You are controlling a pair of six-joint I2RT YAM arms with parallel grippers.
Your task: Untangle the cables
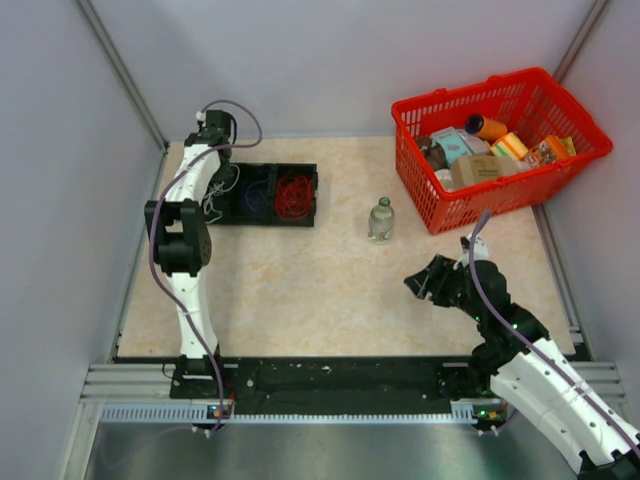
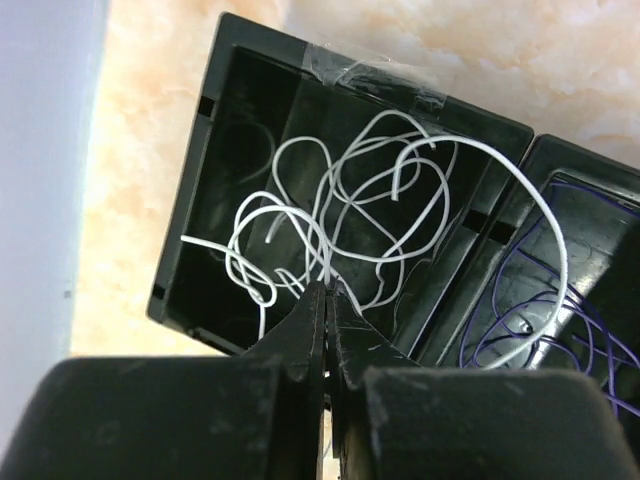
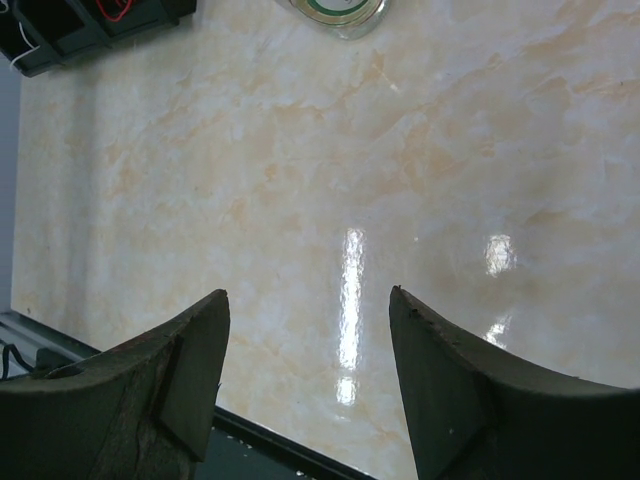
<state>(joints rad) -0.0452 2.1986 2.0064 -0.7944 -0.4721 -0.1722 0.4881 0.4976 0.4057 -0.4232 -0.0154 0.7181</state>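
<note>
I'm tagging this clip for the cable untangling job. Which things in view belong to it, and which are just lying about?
Belongs to the job:
- white cable, pinched in the shut left gripper
- blue-grey cable
- red cable
- black tray holding all three

Just lying about:
- bottle
- red basket
- right gripper, open, holding nothing

Bottle (image 3: pixel 338 12) cropped at top, blue cable (image 2: pixel 545 300) cut by right edge, tray (image 3: pixel 60 38) mostly out of frame
</note>
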